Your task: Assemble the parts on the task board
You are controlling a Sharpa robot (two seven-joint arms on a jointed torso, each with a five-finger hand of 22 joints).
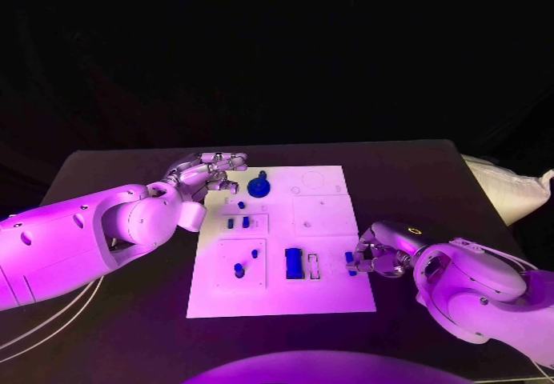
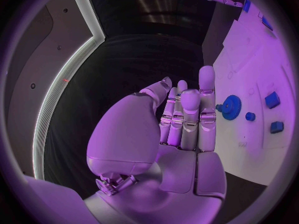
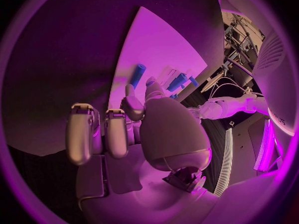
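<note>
Right hand (image 1: 379, 254): at the 3 o'clock edge of the white rectangular task board (image 1: 323, 208), fingers curled by a small blue peg (image 1: 350, 262); whether they pinch it, I cannot tell.
Left hand (image 1: 208, 174): at the board's 11 o'clock corner, fingers straight and close together, holding nothing.
Blue toothed gear (image 1: 260, 187): on the board toward 12 o'clock, just beside the left hand's fingertips (image 1: 232, 187).
Blue rectangular block (image 1: 295, 263): lies toward 6 o'clock, between other small blue pieces.

A: Left arm (image 1: 81, 240)? 
B: Smooth white rounded shell, dark screw holes, thin pale cables beneath; silver segmented left hand (image 1: 206, 176).

A: Right arm (image 1: 485, 288)? 
B: Same white casing, silver right hand (image 1: 381, 252).
</note>
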